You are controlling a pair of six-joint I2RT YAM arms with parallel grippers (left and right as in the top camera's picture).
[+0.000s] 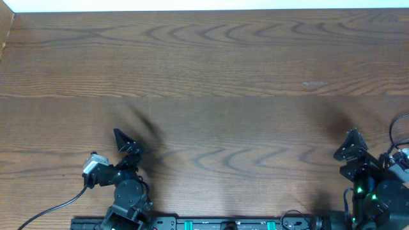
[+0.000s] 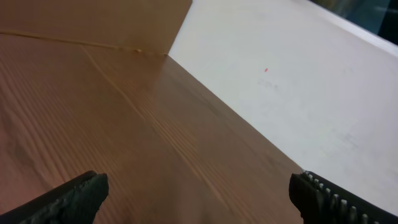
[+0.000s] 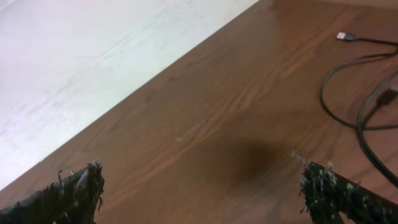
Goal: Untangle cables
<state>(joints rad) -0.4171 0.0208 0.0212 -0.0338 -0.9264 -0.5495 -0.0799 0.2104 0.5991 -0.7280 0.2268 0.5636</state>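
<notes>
Closest in, our right hand hovers over the brown wood-grain desk. Its two dark fingers are spread wide apart with nothing between them. Our left hand is the same, wide apart and empty, facing bare wood and the desk's far edge.

Ahead of the right hand and off to its right lies the long thin black cord. It rests on the wood in loose loops. Their rounded bellies bulge toward the hand's centre line, and their open sides run out of view to the right. Taken whole, the heap stretches from near to far along the hand's right side, so we judge that to be its long axis. Furthest out, its small metal-tipped plug lies flat, tip pointing to the hand's left, with its cord trailing off rightward.

We cannot find the shorter white cord in any view, and we cannot tell whether it lies among the loops beyond the frame.

The right hand is plainly the nearer one, while the left hand sits well apart across the desk. We judge the coming move to be a reach forward and to the right, fingers set across the nearest strand.
</notes>
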